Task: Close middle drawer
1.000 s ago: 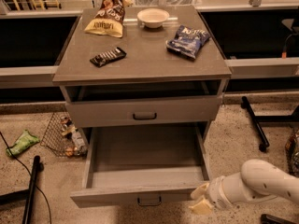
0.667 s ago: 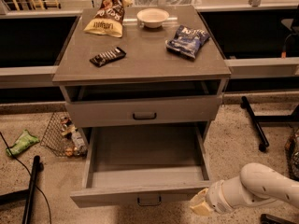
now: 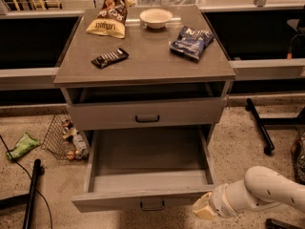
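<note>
The middle drawer (image 3: 119,202) is pulled far out of the grey cabinet, and its plain grey box is empty. Its flat front panel carries a small dark loop handle (image 3: 152,205). My gripper (image 3: 204,209) is a cream tip on the white arm (image 3: 267,190) that comes in from the lower right. It sits low, just at the right end of the drawer's front panel, close to its front right corner. I cannot tell whether it touches the panel. The lowest drawer is hidden under the open one.
The taller-fronted top drawer (image 3: 105,116) sits above. The cabinet top (image 3: 143,66) holds a chip bag (image 3: 109,13), a bowl (image 3: 156,18), a blue bag (image 3: 191,41) and a dark bar (image 3: 110,57). A wire basket (image 3: 62,137) and black pole (image 3: 33,194) are at left, a black stand leg (image 3: 259,125) at right.
My gripper has barely moved, sinking only slightly at the drawer's front right corner. The drawer stands as far out as before.
</note>
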Robot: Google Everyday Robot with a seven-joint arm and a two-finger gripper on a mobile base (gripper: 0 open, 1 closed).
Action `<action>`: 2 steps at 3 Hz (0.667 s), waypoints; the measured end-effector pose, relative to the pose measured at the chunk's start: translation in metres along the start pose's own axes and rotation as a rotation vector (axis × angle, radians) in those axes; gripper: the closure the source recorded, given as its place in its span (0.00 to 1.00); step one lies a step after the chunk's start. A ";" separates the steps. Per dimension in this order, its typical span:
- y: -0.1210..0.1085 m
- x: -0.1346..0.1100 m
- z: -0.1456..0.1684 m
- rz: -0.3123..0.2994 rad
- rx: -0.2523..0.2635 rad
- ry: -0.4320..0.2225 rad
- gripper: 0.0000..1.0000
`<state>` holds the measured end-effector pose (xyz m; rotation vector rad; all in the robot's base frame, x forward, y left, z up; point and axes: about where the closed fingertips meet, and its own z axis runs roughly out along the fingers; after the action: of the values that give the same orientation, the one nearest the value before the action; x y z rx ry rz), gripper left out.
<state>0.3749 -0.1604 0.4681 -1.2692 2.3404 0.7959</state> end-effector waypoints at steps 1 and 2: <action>-0.020 0.005 0.010 0.025 0.026 -0.075 1.00; -0.052 0.003 0.022 0.050 0.064 -0.147 1.00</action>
<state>0.4176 -0.1715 0.4336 -1.0921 2.2690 0.7949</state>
